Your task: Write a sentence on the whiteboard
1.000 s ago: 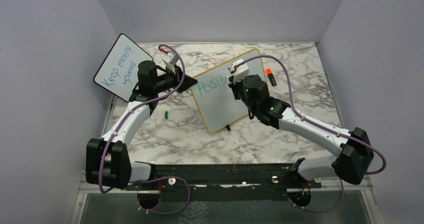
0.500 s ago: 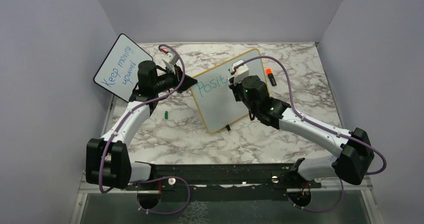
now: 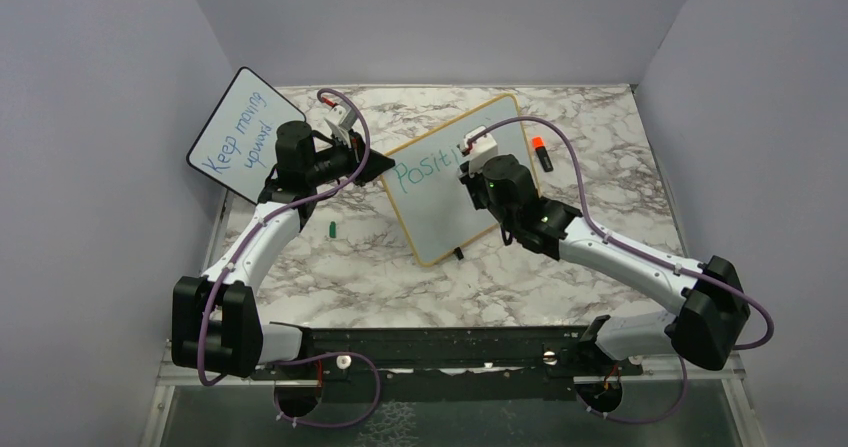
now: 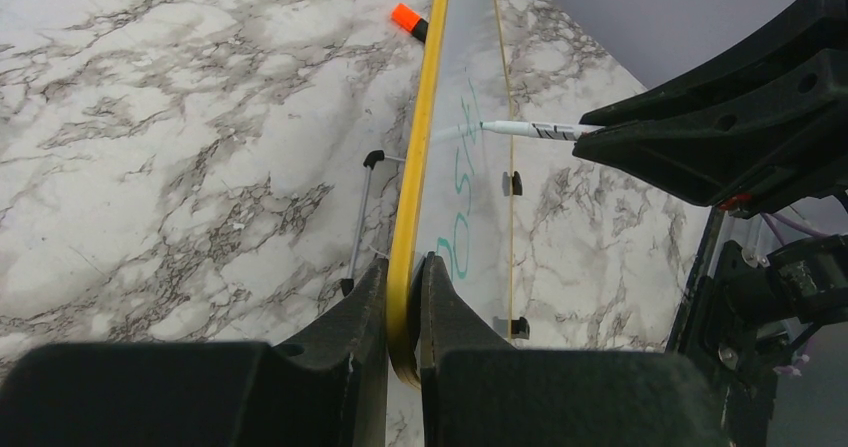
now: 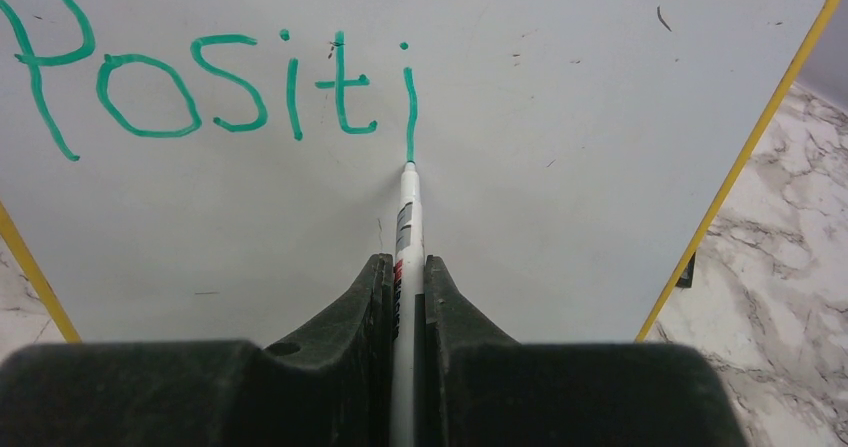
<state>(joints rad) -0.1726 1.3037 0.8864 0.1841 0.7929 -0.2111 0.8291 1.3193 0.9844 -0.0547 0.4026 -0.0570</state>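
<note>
Your left end effector (image 4: 403,302) is clamped on the yellow edge of the whiteboard (image 3: 432,222), which stands propped up on the marble desk (image 3: 380,267) between your two arms. Your right end effector (image 5: 403,277) is pinched tight around a white marker (image 5: 407,202), with the tip touching the board at the bottom of the last stroke. The sentence (image 5: 200,92) reads "Positi" in green. An orange-capped marker (image 3: 541,153) lies just behind the board.

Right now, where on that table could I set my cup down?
Bare marble table between the whiteboard and the arm bases, and along the far wall. Crowded beside the whiteboard: left gripper, right gripper, green cap, orange marker.
</note>
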